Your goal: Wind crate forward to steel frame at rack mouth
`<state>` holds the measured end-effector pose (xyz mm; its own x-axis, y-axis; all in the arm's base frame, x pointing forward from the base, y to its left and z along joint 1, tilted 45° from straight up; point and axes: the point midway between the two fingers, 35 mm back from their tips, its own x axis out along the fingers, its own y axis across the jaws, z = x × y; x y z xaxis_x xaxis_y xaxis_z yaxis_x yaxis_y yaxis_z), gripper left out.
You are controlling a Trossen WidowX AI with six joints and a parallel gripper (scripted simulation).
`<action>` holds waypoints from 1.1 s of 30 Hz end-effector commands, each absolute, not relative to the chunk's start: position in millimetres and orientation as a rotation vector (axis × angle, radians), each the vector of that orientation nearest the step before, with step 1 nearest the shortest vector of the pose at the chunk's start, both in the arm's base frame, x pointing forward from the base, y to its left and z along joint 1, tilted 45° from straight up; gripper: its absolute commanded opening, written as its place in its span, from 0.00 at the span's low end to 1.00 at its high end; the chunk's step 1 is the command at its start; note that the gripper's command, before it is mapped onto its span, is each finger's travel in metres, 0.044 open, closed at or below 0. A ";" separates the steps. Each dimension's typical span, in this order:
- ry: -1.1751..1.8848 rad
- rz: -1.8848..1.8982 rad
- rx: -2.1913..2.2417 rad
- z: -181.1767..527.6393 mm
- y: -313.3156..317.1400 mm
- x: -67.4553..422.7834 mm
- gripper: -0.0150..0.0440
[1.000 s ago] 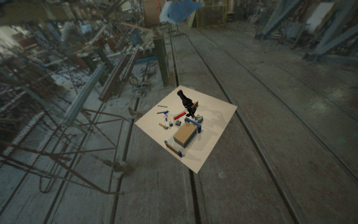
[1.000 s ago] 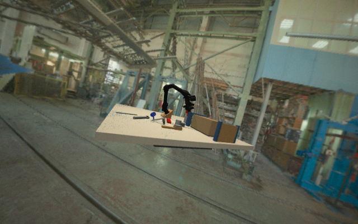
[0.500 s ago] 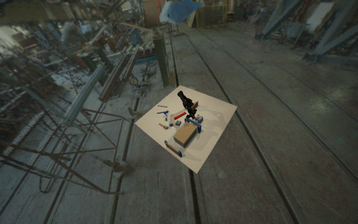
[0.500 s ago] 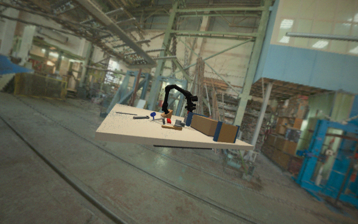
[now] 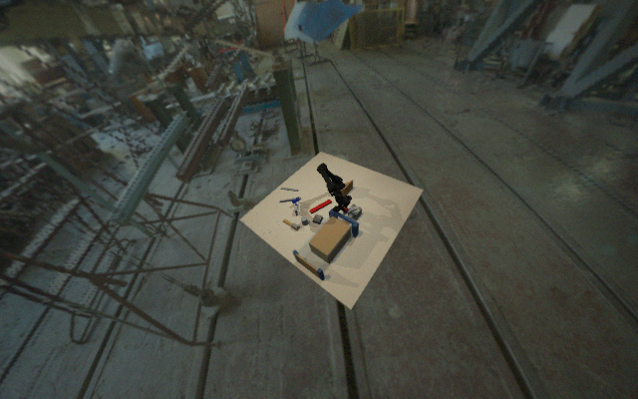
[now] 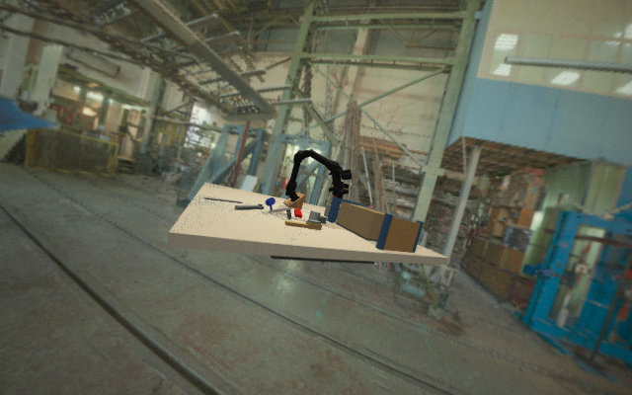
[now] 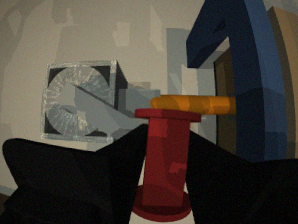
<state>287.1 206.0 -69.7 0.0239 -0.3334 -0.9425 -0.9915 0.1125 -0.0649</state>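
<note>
The pincer is clamped on the red handle, a flanged cylindrical shaft held upright above the counter. The grey winch stands beside the blue frame. The tan crate sits flat behind that frame.

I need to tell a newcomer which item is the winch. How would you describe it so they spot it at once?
Start at the tan bench and find the big brown crate. At its blue-framed end, under the gripper, sits the winch: a small grey, clear-sided box showing a coiled drum, unlike the slim hand tools beside it.
</note>
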 end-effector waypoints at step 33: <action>1.456 0.902 -1.371 -105.6 242.7 299.5 0.25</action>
<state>299.7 235.7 -97.9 0.0335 -0.3351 -0.9416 -0.9908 0.1128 -0.0754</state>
